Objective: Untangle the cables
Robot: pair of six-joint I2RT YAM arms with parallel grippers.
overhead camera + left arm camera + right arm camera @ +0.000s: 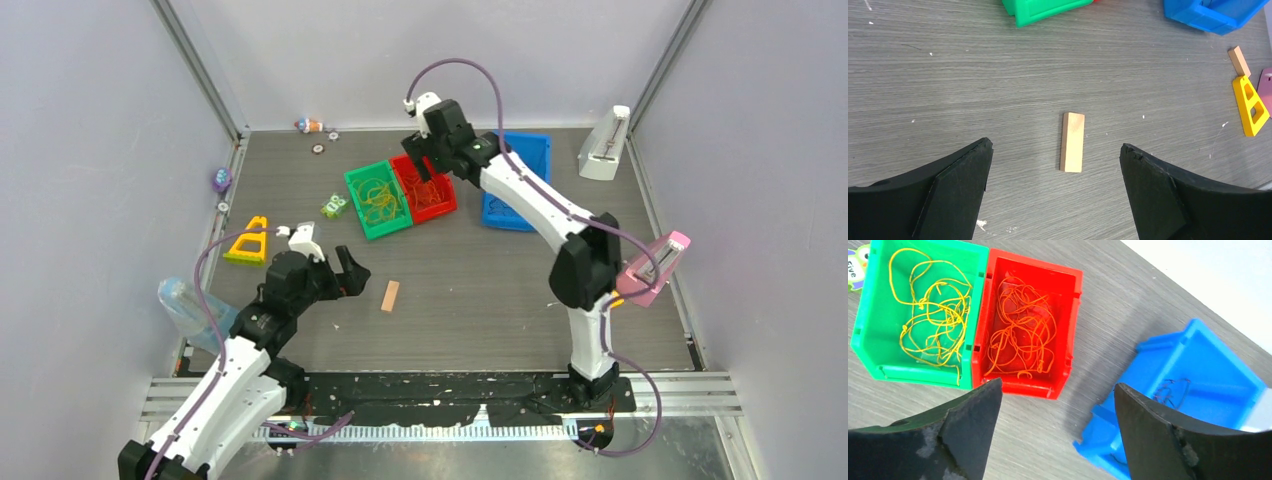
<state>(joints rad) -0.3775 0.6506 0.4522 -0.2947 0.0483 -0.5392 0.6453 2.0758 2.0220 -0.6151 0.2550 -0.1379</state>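
Overhead, the left arm folds at the elbow and reaches in low from the near-left corner. The left gripper [352, 272] has its fingers spread and holds nothing. A tan block [390, 296] lies just off its right side on the table [480, 300]. The right arm rises from its base, bends at a dark elbow and stretches its forearm far and to the left. The right gripper [420, 168] hangs over the red bin [440, 200], with the green bin [358, 190] touching that bin on the gripper's left and the blue bin [530, 150] apart on its right.

From the left wrist, both black fingers [948, 192] stand wide apart above the table. The tan block sits ahead of and between the tips, lying flat, touching neither.

From the right wrist, the fingers [963, 425] are likewise wide apart, with nothing between them. Ahead and to the left, the yellow cables [933, 315] lie in loose loops inside the green bin. Straight ahead, the orange-red cables [1020, 332] fill the red bin. Ahead and to the right, the dark cables [1173, 390] form a small clump in the blue bin. Each colour lies in its own bin, none of it touched by the gripper.
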